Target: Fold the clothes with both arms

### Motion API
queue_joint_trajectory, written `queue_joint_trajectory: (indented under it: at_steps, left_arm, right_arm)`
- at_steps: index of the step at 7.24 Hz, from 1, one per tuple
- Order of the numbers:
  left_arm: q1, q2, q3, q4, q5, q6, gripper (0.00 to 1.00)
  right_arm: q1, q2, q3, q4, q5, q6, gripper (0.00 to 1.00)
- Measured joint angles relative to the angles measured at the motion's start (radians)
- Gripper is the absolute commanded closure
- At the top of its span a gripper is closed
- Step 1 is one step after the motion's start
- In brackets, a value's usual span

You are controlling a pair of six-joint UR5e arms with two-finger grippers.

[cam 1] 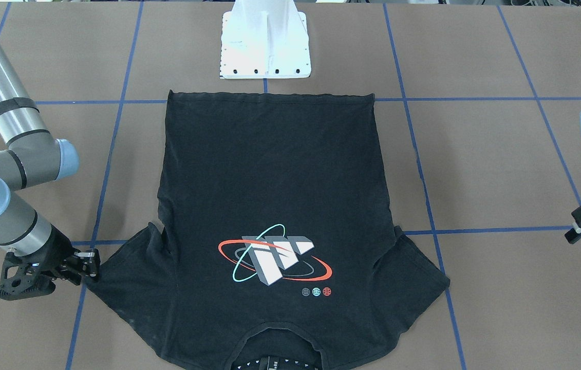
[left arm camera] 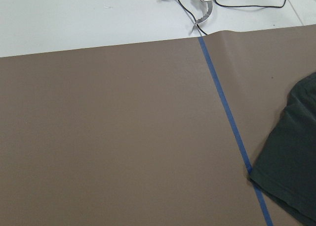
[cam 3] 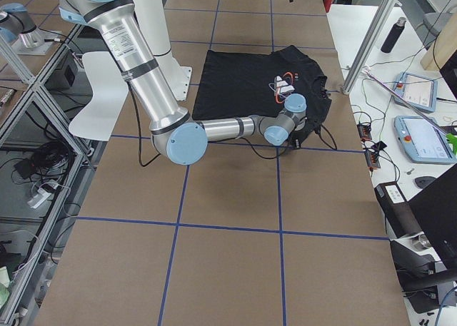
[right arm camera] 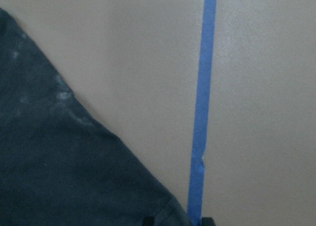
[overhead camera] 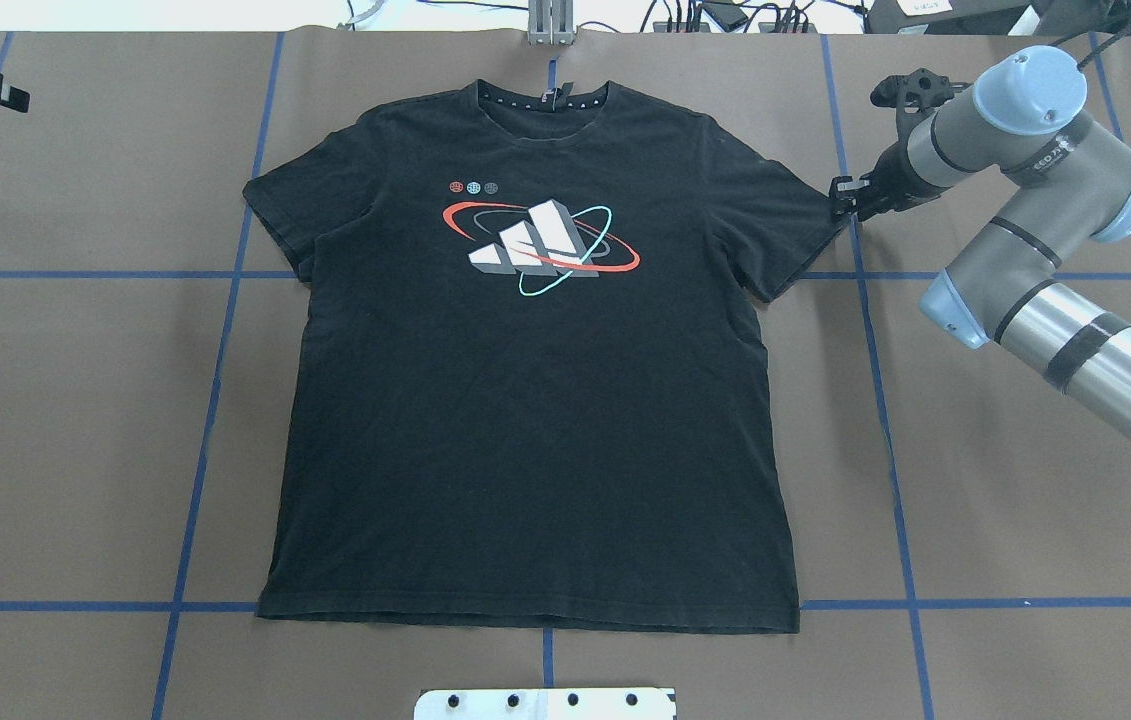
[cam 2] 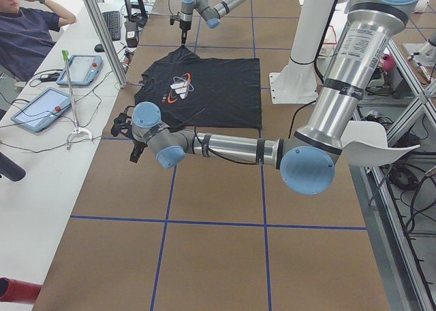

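T-shirt (overhead camera: pixel 535 420) flat, collar away from robot, right tool (overhead camera: pixel 840 195) at sleeve tip, left tool (cam 1: pixel 580 226) apart, closure unclear

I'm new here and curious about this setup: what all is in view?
T-shirt: one, black, flat mid-table.
Table: one, brown, blue tape grid.
Pedestal: one, white, by the shirt's hem.
Tablets: two, grey, side bench.
Person: one, seated by that bench.
Arms: two, silver, blue caps.
Right hand: black, at a sleeve tip.
Left hand: black, off the shirt.
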Motion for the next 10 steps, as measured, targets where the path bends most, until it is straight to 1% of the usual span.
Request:
queue_joint_trajectory:
  at_steps: [2,3,4,5,6,8,9,10]
  left_arm:
    - [0.0,0.0,-0.002,0.0,0.0,0.0,0.0]
    - [0.0,0.0,-0.004,0.0,0.0,0.0,0.0]
    - [0.0,0.0,-0.008,0.0,0.0,-0.001,0.0]
    - [0.0,0.0,-0.011,0.001,0.0,-0.003,0.0]
    - [0.0,0.0,-0.014,0.001,0.0,-0.005,0.0]
    - [0.0,0.0,-0.016,0.002,0.0,-0.008,0.0]
    - [0.0,0.0,-0.016,0.002,0.0,-0.008,0.0]
    - [0.0,0.0,-0.016,0.002,0.0,-0.008,0.0]
  right_arm:
    - [0.0,-0.002,0.001,0.0,0.0,0.0,0.86]
    - [0.0,-0.003,0.002,0.0,0.001,0.0,0.83]
    - [0.001,-0.005,0.004,0.0,0.001,0.0,0.84]
    - [0.001,-0.007,0.006,0.0,0.003,0.0,0.9]
    - [0.001,-0.008,0.007,0.0,0.005,0.0,1.0]
    - [0.004,-0.001,0.01,-0.004,0.017,0.0,1.0]
    - [0.013,0.004,0.019,-0.013,0.047,0.001,1.0]
    - [0.025,0.007,0.048,-0.037,0.086,0.002,1.0]
